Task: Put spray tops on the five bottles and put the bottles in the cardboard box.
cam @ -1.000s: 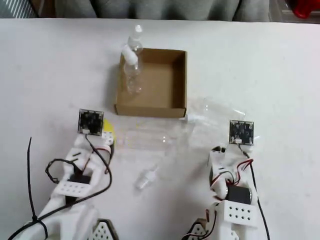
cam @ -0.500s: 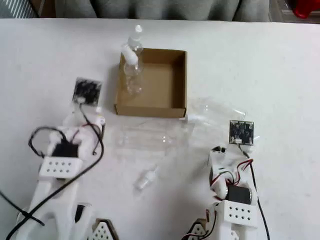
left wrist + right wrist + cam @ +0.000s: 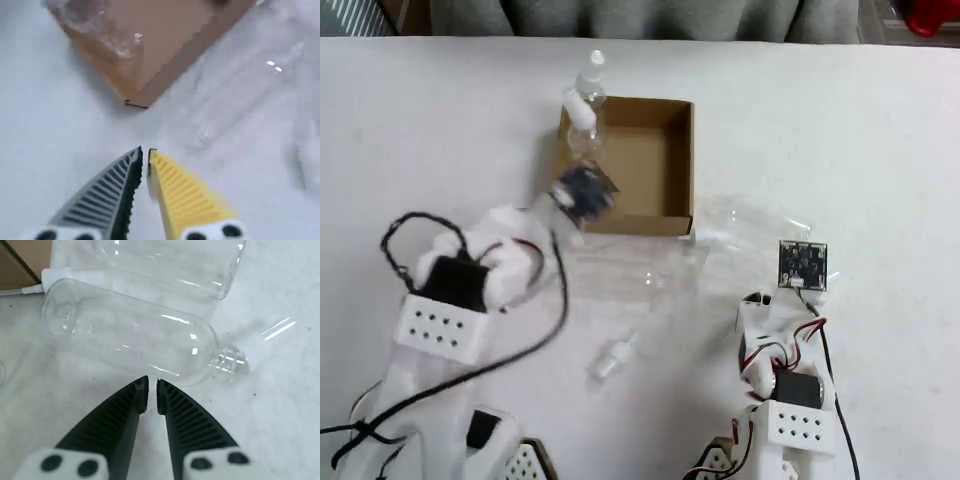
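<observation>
Right wrist view, bottle just beside tool

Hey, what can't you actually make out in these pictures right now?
- High view: how many clear bottles lie in front of the cardboard box; they nearly vanish against the white table.
- Left wrist view: the bottle at the box is cut off by the frame edge.
- Right wrist view: the farther bottle is cut off too; capped or not, unclear.

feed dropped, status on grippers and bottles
Left gripper shut, empty, by cardboard box corner. Right gripper shut, empty, beside lying bottle. Loose spray top between arms.
</observation>
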Motion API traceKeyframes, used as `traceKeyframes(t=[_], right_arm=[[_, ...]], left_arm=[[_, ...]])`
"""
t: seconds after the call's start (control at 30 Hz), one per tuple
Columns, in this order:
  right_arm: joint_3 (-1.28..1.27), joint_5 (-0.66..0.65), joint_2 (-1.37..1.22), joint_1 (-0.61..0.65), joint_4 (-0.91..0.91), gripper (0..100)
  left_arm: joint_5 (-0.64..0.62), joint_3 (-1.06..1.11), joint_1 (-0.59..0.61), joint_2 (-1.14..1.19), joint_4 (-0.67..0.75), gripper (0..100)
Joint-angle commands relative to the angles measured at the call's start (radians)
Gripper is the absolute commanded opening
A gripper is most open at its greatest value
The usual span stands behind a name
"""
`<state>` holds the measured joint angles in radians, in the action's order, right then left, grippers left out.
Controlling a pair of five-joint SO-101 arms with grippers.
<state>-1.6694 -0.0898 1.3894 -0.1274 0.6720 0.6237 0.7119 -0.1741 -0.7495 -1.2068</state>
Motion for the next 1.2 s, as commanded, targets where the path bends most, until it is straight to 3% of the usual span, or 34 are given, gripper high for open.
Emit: traceKeyframes(t=[0.0,0.2,0.43,0.83,1.17], right_arm=[[-0.006,-0.009,0.002,-0.007,-0.002,1.6],[-0.006,-0.009,0.002,-0.008,-0.002,1.6],[-0.006,-0.009,0.002,-0.008,-0.002,1.6],[-0.006,-0.011,0.002,-0.007,-0.002,1.6],[-0.006,-0.011,0.002,-0.005,-0.002,1.6]], left_arm=[[0.219,-0.069,-0.170,-0.019,-0.094,3],[0.434,-0.017,-0.294,-0.008,-0.101,3],[0.445,-0.041,-0.314,0.191,0.031,14],[0.463,-0.285,-0.314,0.565,0.040,23],[0.463,-0.411,-0.321,0.736,0.044,23]])
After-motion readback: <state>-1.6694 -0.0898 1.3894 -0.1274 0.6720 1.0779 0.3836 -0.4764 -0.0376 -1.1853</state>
